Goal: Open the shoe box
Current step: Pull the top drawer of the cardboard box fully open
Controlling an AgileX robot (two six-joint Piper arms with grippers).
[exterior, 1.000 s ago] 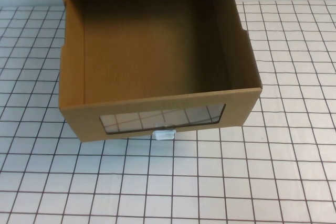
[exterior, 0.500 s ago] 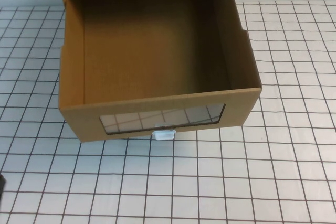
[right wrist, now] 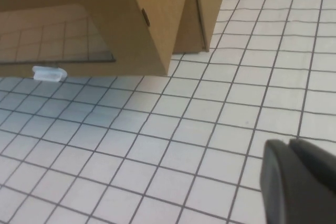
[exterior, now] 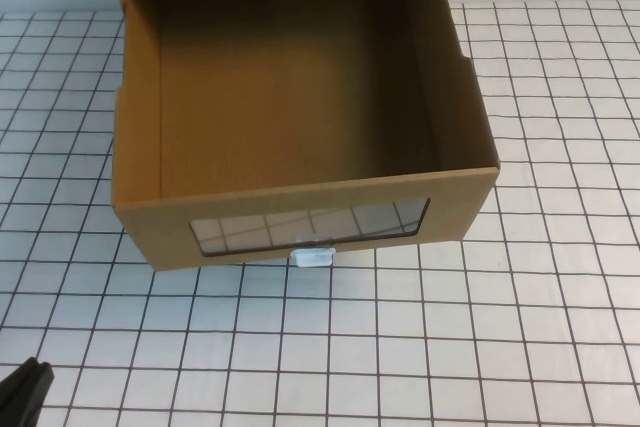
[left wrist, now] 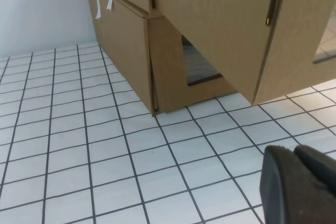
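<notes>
Black fingers of the left gripper [left wrist: 294, 156] meet with only a seam between them and hold nothing. We see it low over the gridded table [exterior: 450, 347], at the near left corner in the high view, well apart from the box. Our right gripper [right wrist: 290, 148] is likewise clenched on nothing. It hangs above bare tiles off the box's right front corner and does not show in the high view.

Outward from both stands the shoe box [exterior: 140, 147], brown cardboard, in the middle of the table toward the far edge. Its drawer is drawn out toward us, and the inside shows with nothing in it. The front panel carries a clear window [exterior: 310, 222] and, under it, a small white pull tab [exterior: 313, 256] that nothing touches.

We judge the opening itself done, and the step in hand to be clearing off. The next move calls for little: keep both arms away from the front panel so the drawer is not nudged back, and park them.
</notes>
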